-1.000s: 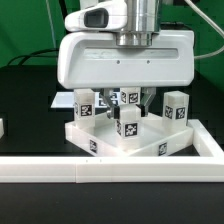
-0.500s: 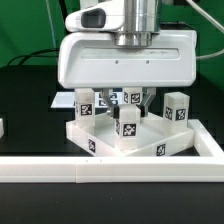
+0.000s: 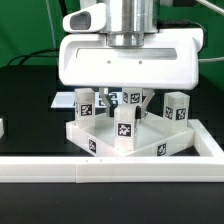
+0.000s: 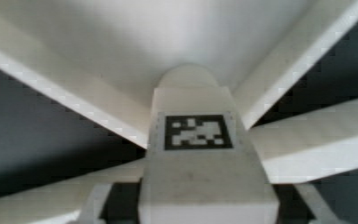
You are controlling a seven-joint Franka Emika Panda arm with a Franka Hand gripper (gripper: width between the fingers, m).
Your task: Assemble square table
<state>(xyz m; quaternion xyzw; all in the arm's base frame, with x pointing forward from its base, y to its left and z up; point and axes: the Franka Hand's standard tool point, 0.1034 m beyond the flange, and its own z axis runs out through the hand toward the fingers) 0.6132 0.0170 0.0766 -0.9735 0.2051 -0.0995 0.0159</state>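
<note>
Claw [image 3: 126, 100] clamped on centre leg block [image 3: 126, 127], fingers visible below wrist housing; square table [image 3: 130, 147] rim holds three legs upright.

A long white border rail [image 3: 100, 170] runs across the near side of the black desk [image 3: 25, 95], turning back toward the far side at the exterior view's right [image 3: 210, 145]. At the exterior view's left edge a small white object [image 3: 2, 127] lies on the desk, cut off by the frame. A green backdrop [image 3: 30, 25] stands at the far side.
</note>
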